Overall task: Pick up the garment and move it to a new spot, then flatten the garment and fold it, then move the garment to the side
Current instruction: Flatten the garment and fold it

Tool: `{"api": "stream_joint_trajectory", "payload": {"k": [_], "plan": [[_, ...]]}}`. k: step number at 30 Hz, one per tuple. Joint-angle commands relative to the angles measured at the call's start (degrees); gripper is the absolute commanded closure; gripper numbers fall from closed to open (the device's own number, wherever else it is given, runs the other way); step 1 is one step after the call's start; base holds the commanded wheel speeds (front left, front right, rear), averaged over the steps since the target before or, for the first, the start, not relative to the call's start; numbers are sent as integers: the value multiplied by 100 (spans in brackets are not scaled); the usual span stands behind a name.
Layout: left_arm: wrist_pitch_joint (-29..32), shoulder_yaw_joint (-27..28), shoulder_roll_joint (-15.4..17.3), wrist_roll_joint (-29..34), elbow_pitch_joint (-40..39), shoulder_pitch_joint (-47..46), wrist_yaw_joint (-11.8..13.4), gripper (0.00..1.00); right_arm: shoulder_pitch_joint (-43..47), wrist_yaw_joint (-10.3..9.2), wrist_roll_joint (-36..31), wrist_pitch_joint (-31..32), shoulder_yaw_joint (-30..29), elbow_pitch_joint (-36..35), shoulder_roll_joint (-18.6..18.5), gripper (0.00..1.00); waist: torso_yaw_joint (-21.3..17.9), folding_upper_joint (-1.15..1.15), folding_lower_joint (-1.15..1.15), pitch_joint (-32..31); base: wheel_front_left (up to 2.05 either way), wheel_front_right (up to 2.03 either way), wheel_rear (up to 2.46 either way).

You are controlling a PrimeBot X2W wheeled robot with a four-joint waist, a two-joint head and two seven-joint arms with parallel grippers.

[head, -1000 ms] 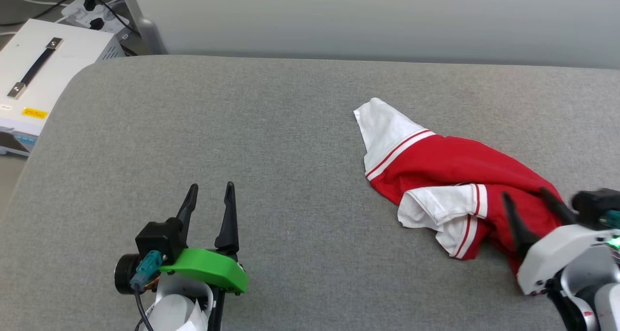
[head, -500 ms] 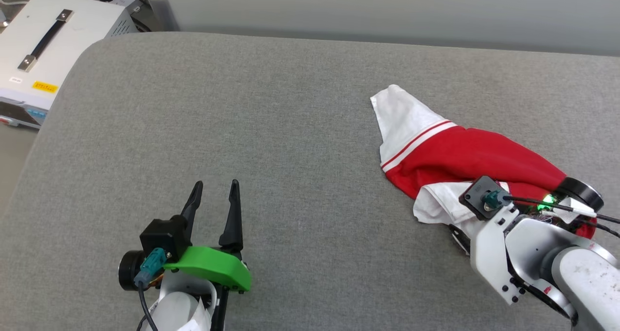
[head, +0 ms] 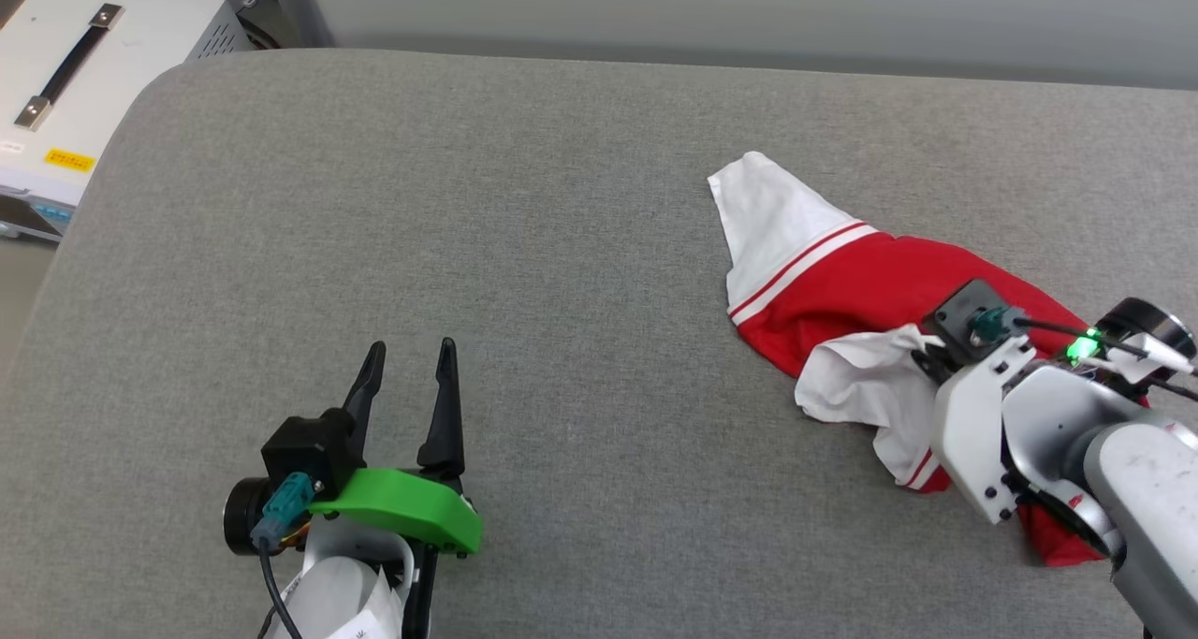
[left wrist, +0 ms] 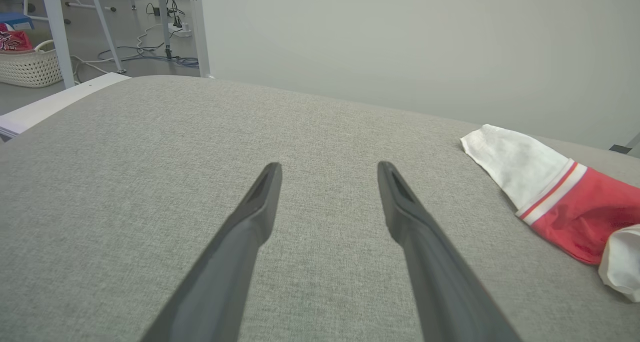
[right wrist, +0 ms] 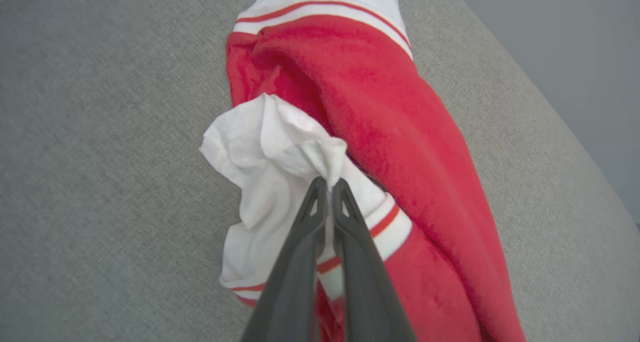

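Garment (head: 842, 283) — red, crumpled, white sleeve pinched by right pincer (right wrist: 329, 184)

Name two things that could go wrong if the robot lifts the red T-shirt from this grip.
1. The right gripper is shut on a small fold of the white sleeve, so the fabric may slip as the T-shirt lifts.
2. The T-shirt is crumpled; hung from one sleeve it may twist, and the open left gripper is far off.
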Motion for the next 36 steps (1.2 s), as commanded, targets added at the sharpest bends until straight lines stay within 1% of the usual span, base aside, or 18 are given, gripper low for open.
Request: {"api": "stream_joint_trajectory", "payload": {"k": [1,4,10,14,19,21,23,27,28,29,30,32,36], "plan": [[-33,27,-15,36,-22,-61,10,0,-21,37,-19,-119,-228,-29,81,100,-82,0,0,-43,0,0,0],[-33,49,-7,58,-24,-61,-1,0,106,37,-58,-298,-832,-96,264,100,-165,0,0,-72,0,0,0],[-33,40,-6,86,-28,-51,-22,0,584,37,-159,-481,-2670,15,798,100,-287,0,0,-102,0,0,0],[-33,36,-7,94,-25,-59,-34,0,985,37,-209,-538,-3843,310,1099,100,-316,0,0,-86,0,0,0],[-33,13,-8,99,13,-74,-55,0,1504,37,-263,-720,-5247,905,1507,100,-296,0,0,-82,0,0,0],[-33,14,-9,97,26,-71,-59,0,1693,37,-268,-796,-5681,1116,1723,100,-291,0,0,-83,0,0,0],[-33,15,-8,100,39,-68,-62,0,1856,37,-299,-910,-5983,1373,1870,100,-286,0,0,-86,0,0,0],[-33,35,6,101,55,-52,-60,0,2076,37,-360,-1158,-6285,1757,2172,100,-318,0,0,-99,0,0,0],[-33,39,11,102,55,-45,-60,0,2077,37,-374,-1261,-6318,1861,2246,91,-330,0,0,-103,0,0,0],[-33,41,15,104,55,-41,-61,0,2061,37,-373,-1381,-6345,1921,2303,62,-340,0,0,-110,0,0,0],[-33,39,20,107,57,-34,-62,0,2038,37,-363,-1545,-6379,1963,2367,0,-351,0,0,-119,0,0,0],[-33,34,34,112,62,-19,-64,0,1973,37,-303,-1906,-6427,1966,2477,0,-371,0,0,-145,0,0,0],[-33,24,68,112,94,32,-68,0,1937,37,-333,-2685,-6423,1821,2560,0,-397,0,0,-239,0,0,0]]}}
